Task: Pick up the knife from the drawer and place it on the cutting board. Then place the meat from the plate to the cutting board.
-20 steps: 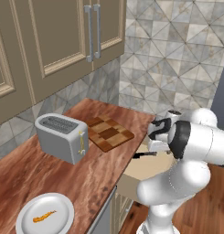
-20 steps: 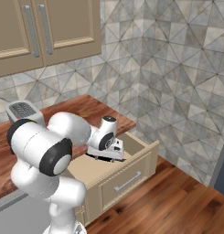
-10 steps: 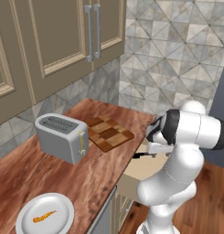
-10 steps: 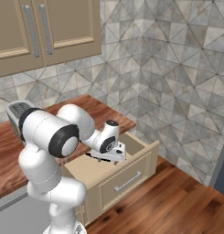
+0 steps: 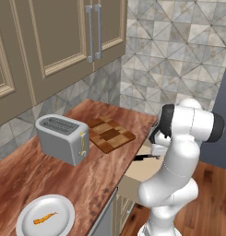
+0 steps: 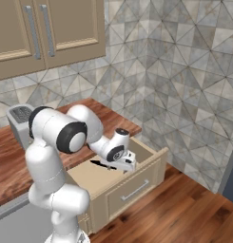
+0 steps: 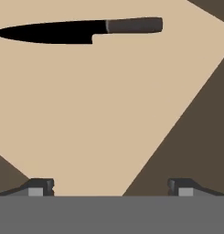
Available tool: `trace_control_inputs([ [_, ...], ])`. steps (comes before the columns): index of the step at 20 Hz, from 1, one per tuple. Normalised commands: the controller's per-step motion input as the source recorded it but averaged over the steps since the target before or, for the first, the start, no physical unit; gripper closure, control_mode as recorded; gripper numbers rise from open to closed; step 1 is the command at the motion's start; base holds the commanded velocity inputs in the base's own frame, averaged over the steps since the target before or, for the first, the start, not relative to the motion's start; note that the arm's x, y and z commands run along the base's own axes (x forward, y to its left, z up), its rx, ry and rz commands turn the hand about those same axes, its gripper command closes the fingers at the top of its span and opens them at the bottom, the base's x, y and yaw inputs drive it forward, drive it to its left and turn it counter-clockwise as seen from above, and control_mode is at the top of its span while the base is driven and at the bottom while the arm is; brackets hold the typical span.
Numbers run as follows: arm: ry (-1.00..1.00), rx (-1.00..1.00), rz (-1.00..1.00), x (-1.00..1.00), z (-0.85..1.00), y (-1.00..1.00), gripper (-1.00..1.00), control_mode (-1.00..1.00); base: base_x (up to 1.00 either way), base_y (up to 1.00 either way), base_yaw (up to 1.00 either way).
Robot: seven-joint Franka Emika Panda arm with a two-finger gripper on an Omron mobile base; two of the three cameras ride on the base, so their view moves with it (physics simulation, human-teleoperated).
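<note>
The knife [image 7: 81, 31] lies flat on the pale floor of the open drawer [image 6: 137, 178] (blade black, handle dark grey), apart from my gripper [image 7: 111, 186], whose jaws stand wide open and empty above it. Beyond, I see the cutting board [image 5: 110, 134] beside the toaster [image 5: 62, 138].

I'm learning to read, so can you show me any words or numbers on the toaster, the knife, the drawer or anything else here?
There are none: no word, number, label or sign can be read anywhere.
Silver box toaster: plain.
Black pointed knife with a dark grey handle: plain.
Light tan wooden drawer: plain.
Checkered wooden cutting board: plain.
Round white plate: plain.
</note>
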Motion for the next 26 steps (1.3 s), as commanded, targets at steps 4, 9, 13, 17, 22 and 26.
trace_control_inputs([
  [4, 0.00, 0.00, -0.07, 0.23, -0.27, -0.16, -1.00, -1.00, 0.00, 0.00, 0.00],
  [9, 0.00, 0.01, -0.03, 0.00, -0.37, -0.76, -1.00, -1.00, 0.00, 0.00, 0.00],
  [13, 0.00, 0.04, -0.07, -0.06, -0.37, -0.95, -1.00, -1.00, 0.00, 0.00, 0.00],
  [17, 0.00, 0.03, -0.07, -0.06, -0.42, -0.93, -1.00, -1.00, 0.00, 0.00, 0.00],
  [22, 0.00, 0.03, -0.05, -0.07, -0.45, -0.92, -1.00, -1.00, 0.00, 0.00, 0.00],
  [26, 0.00, 0.04, -0.04, -0.14, -0.41, -0.91, -1.00, -1.00, 0.00, 0.00, 0.00],
])
